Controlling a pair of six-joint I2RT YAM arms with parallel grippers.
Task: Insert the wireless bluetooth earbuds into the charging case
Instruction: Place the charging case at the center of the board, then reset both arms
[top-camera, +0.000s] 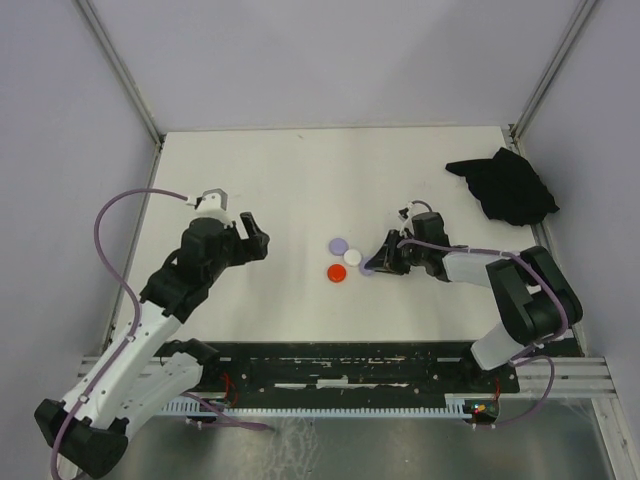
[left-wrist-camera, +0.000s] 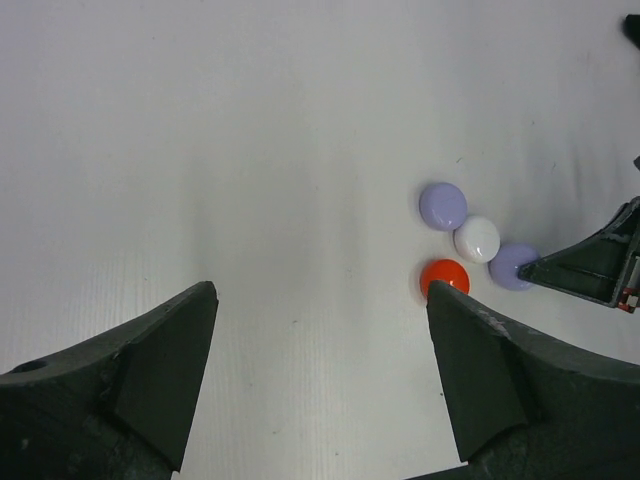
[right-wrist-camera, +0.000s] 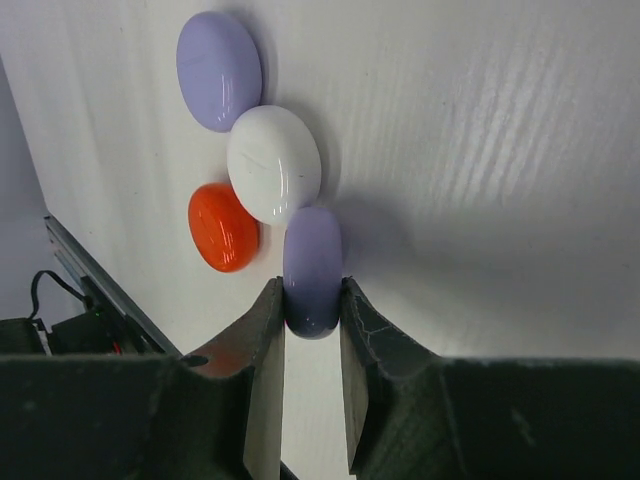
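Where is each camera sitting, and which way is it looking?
Top camera: above, behind the arms, looking down at the table; both arms, left gripper and right gripper show.
Left wrist camera: on the left arm, looking at the red round piece past its own spread fingers.
Right wrist camera: on the right arm, looking past its own fingers, shut on a lilac round piece.
Shared: all three see that held piece, the red one and the white round piece.
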